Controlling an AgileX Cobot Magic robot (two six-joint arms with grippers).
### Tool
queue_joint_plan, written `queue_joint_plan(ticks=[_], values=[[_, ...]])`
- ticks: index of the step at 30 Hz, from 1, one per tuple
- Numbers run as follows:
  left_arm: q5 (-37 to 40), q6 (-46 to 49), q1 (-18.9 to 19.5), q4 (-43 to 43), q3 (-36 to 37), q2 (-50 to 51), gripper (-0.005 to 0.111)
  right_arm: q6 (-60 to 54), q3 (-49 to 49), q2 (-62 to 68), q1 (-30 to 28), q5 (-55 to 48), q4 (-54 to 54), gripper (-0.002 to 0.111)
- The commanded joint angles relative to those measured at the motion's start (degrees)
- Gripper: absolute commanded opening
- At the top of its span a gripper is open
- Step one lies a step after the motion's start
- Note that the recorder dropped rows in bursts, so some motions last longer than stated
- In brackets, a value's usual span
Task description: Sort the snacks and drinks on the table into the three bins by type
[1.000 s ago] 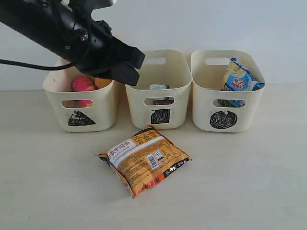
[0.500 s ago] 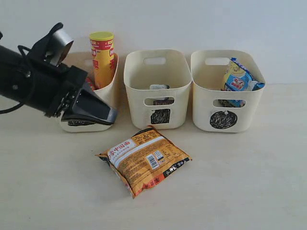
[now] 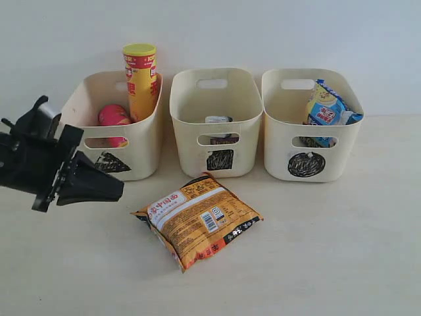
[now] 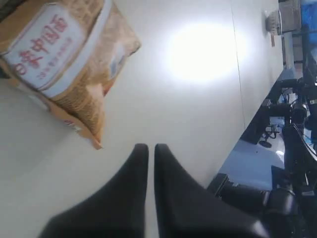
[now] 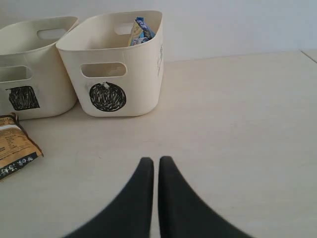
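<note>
Orange-brown bag (image 3: 197, 220): flat on table (image 3: 329, 257), mid-table, just in front of square bin (image 3: 191, 135), not touching it.
Triangle bin (image 3: 143, 141): back-left of table; yellow Lay's canister (image 3: 140, 79) upright inside, pink canister (image 3: 113, 116) low beside it.
Square bin: middle of back row; small carton (image 3: 218, 120) inside, colour unclear.
Circle bin (image 3: 279, 138): back-right; blue-white bag (image 3: 327, 108) pokes over its rim.
Left gripper (image 4: 150, 148): fingers pressed together, empty; low near table's left edge, in front of triangle bin, hiding its lower front corner; tips point at orange-brown bag, apart from it.
Right gripper (image 5: 154, 161): pressed together, empty; over bare table in front of circle bin, well apart.
</note>
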State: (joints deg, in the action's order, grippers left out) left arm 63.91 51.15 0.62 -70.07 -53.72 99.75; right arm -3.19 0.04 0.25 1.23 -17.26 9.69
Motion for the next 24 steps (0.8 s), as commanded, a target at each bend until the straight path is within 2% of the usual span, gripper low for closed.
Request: queue_joint_plan(ticks=[1,3,8,10,18,24], values=[[2.3,0.5,3.3,-1.8,0.5,5.3,0.011,-0.1,0.0,-0.2,0.0,0.8,-0.1,0.000],[2.5,0.7,3.8,-3.0,0.5,7.3,0.022,-0.1,0.0,-0.2,0.0,0.8,-0.1,0.000],[2.2,1.5,4.1,-6.8,0.5,12.1,0.062,-0.2,0.0,-0.2,0.0,0.8,-0.1,0.000],[1.8,2.4,4.1,-8.7,0.5,14.2,0.073,-0.2,0.0,-0.2,0.0,0.8,-0.1,0.000],[-4.8,6.3,4.0,-12.0,0.3,17.5,0.086,-0.1,0.0,-0.2,0.0,0.8,-0.1,0.000],[-8.9,10.5,1.7,-15.1,0.3,17.6,0.088,-0.1,0.0,-0.2,0.0,0.8,-0.1,0.000]])
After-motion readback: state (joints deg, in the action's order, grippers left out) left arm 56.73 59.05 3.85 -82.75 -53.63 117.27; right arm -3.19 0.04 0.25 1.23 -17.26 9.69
